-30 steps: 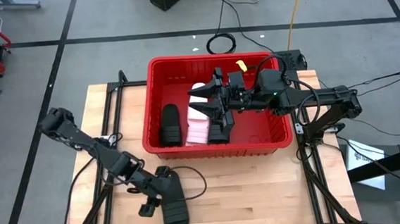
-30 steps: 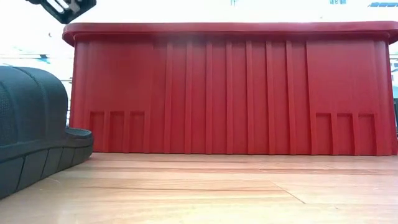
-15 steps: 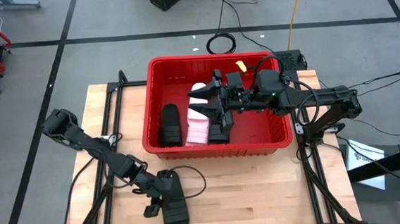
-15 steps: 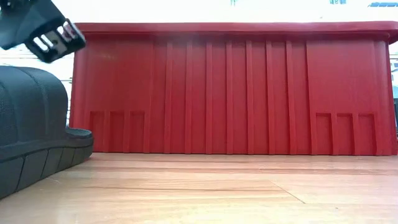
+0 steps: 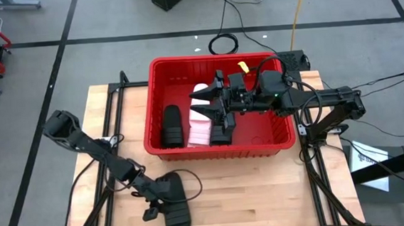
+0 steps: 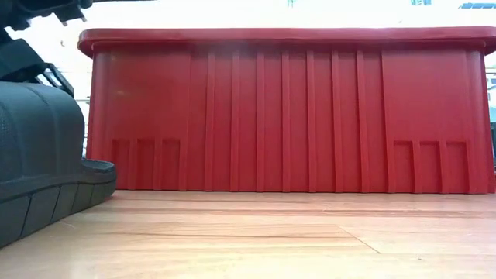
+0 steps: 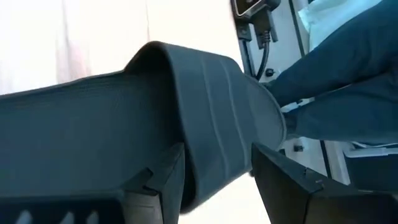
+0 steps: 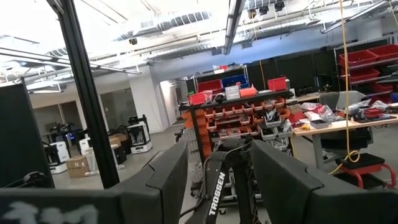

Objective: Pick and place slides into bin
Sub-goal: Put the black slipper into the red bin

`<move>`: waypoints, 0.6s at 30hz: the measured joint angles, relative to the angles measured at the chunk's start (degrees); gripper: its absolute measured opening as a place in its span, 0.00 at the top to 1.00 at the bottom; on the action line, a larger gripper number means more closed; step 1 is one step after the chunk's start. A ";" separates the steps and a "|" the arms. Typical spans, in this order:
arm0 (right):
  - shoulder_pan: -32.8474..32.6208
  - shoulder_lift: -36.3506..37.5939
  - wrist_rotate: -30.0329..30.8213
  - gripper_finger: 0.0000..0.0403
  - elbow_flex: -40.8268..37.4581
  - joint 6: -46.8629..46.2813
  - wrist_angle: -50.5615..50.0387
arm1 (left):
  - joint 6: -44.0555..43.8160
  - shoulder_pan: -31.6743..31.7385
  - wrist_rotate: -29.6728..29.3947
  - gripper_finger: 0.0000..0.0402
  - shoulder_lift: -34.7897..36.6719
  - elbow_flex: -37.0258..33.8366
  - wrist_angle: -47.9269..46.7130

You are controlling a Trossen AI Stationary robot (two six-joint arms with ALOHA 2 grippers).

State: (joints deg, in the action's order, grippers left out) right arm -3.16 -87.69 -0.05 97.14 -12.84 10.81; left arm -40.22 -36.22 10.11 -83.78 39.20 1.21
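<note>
A black slide point(image 5: 177, 209) lies sole down on the wooden table point(image 5: 264, 190) near its front edge, left of middle; it also fills the left of the low view point(image 6: 39, 155). My left gripper point(image 5: 157, 200) is low over it and open, its fingers standing either side of the raised edge of the ribbed strap point(image 7: 211, 124). The red bin point(image 5: 219, 152) stands at the back with two black slides point(image 5: 172, 126) and pale pink slides point(image 5: 201, 120) inside. My right gripper point(image 5: 210, 112) hangs open above the bin, holding nothing. My left gripper point(image 7: 214, 171) comes slanting down from the table's left, one finger point(image 7: 155, 183) on each side of the strap's edge point(image 7: 214, 155). A bright gap shows beside the other finger point(image 7: 292, 186). Whether the first finger touches the strap, I cannot tell.
The bin's front wall point(image 6: 287, 108) rises just behind the slide. Bare tabletop stretches to the right of the slide, in front of the bin. Cables point(image 5: 192, 181) trail on the table beside the left arm.
My left gripper has come down toward the black slide on the table, rolling its wrist as it sank, and its open fingers now stand about the strap. The slide has stayed where it was.
</note>
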 joint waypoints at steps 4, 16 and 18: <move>0.00 0.01 0.00 0.59 0.00 0.00 -0.06 | -0.60 -0.53 0.57 0.56 -2.71 0.00 2.86; -0.33 0.01 0.00 0.59 0.00 -0.20 -0.51 | -0.75 -0.60 5.90 0.60 -10.65 0.02 11.99; -0.33 0.01 0.00 0.59 0.00 -0.14 -0.53 | 0.64 -0.60 5.90 0.67 -10.67 0.02 12.76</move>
State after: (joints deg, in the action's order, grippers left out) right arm -3.49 -87.68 -0.05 97.14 -12.99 10.28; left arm -39.58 -36.82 16.01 -94.45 39.22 13.97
